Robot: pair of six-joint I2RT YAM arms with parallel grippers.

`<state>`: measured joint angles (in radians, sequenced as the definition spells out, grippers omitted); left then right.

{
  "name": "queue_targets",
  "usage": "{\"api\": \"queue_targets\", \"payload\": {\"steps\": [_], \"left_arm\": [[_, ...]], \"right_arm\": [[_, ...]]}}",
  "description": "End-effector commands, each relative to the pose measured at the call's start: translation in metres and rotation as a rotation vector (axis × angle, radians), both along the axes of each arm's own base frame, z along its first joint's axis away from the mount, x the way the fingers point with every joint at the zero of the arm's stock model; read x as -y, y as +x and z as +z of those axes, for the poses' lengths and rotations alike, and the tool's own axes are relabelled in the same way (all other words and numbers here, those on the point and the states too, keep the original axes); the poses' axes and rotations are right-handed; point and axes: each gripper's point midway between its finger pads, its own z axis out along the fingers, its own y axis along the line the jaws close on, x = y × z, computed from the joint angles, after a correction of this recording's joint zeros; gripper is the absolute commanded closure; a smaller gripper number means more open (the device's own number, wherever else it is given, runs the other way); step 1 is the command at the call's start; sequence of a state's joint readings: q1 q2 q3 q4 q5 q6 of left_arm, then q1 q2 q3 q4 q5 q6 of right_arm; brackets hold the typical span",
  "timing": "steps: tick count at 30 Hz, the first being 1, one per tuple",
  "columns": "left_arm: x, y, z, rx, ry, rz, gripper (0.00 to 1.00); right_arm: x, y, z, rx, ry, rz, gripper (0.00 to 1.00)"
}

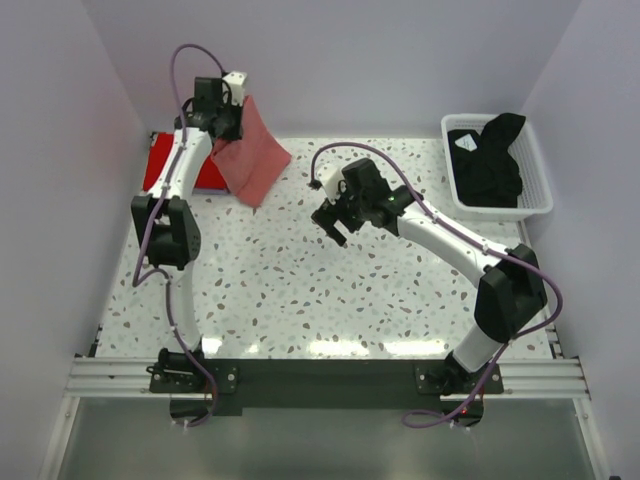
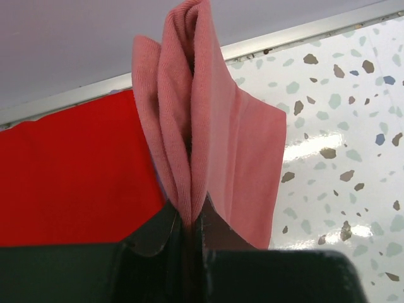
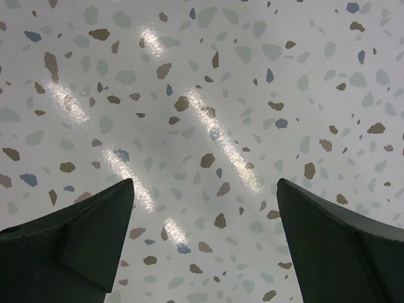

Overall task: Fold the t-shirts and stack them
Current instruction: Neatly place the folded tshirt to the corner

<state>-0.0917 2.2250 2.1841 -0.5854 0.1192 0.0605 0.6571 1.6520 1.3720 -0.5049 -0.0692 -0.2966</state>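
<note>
My left gripper (image 1: 236,118) is shut on the folded salmon-pink t-shirt (image 1: 252,155) and holds it hanging above the table's far left. In the left wrist view the pink cloth (image 2: 208,139) bunches between the shut fingers (image 2: 189,233). The red t-shirt (image 1: 166,160) lies flat at the far left, partly under the left arm; it also shows in the left wrist view (image 2: 76,170). The black t-shirt (image 1: 490,160) is heaped in the white basket (image 1: 540,205). My right gripper (image 1: 335,225) is open and empty above bare table (image 3: 205,183).
The white slatted basket stands at the far right corner against the walls. The speckled table (image 1: 330,300) is bounded by white walls at back and sides and a metal rail (image 1: 330,375) at the near edge.
</note>
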Motion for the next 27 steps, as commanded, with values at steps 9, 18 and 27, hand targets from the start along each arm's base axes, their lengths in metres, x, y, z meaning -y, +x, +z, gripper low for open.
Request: {"api": "queue_targets", "payload": {"steps": [9, 18, 27], "left_arm": [[-0.014, 0.005, 0.094, 0.24, 0.059, -0.005, 1.0], [-0.015, -0.003, 0.125, 0.286, 0.036, 0.013, 1.0], [-0.013, -0.009, 0.142, 0.319, 0.012, 0.016, 1.0]], "right_arm": [[-0.006, 0.008, 0.012, 0.014, 0.007, 0.002, 0.01], [-0.007, 0.005, 0.008, -0.01, 0.004, 0.01, 0.01], [-0.004, 0.001, 0.008, -0.014, 0.0, 0.017, 0.01]]}}
